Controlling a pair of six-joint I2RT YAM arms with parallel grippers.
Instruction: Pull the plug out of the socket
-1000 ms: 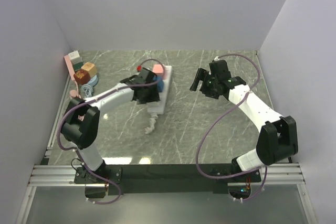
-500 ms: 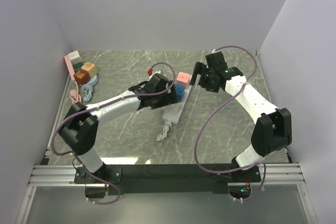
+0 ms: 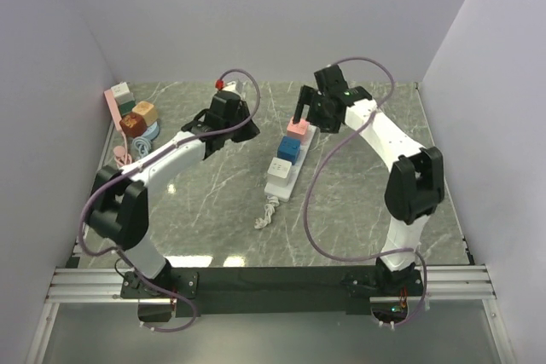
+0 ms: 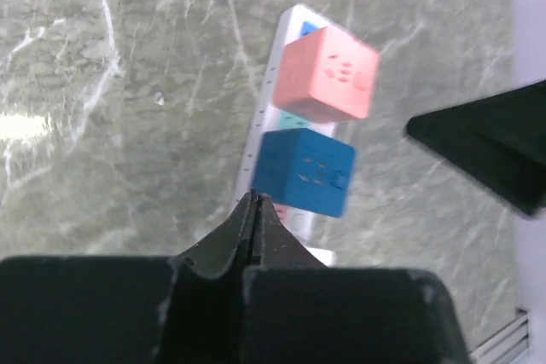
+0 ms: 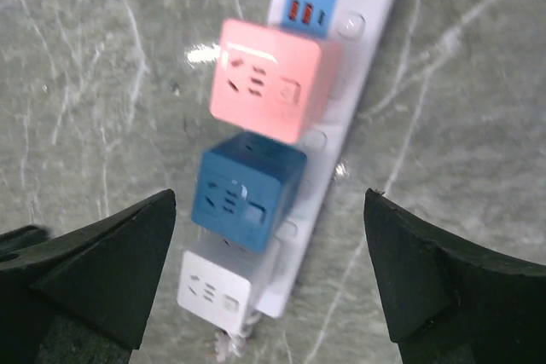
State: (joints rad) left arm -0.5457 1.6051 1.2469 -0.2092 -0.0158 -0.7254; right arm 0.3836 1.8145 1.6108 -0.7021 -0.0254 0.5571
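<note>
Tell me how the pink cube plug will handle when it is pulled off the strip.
The pink cube plug looks rigid with flat glossy sides, so the open right gripper should grip it squarely, though the shine hints at slip. The power strip lies loose and unheld, so it may lift or slide with the pull.

The pink plug (image 5: pixel 269 78), blue plug (image 5: pixel 247 189) and white plug (image 5: pixel 213 287) cover most of the socket (image 5: pixel 360 100) panels from the right wrist (kinda blurry too), and the cord (image 5: pixel 230 340) runs off the bottom edge. From the left wrist, the left gripper (image 4: pixel 256 206) blocks the socket's near end. The pile (image 3: pixel 132 121) at the counter (image 3: pixel 358 202) far left corner is too small to make out.
</note>
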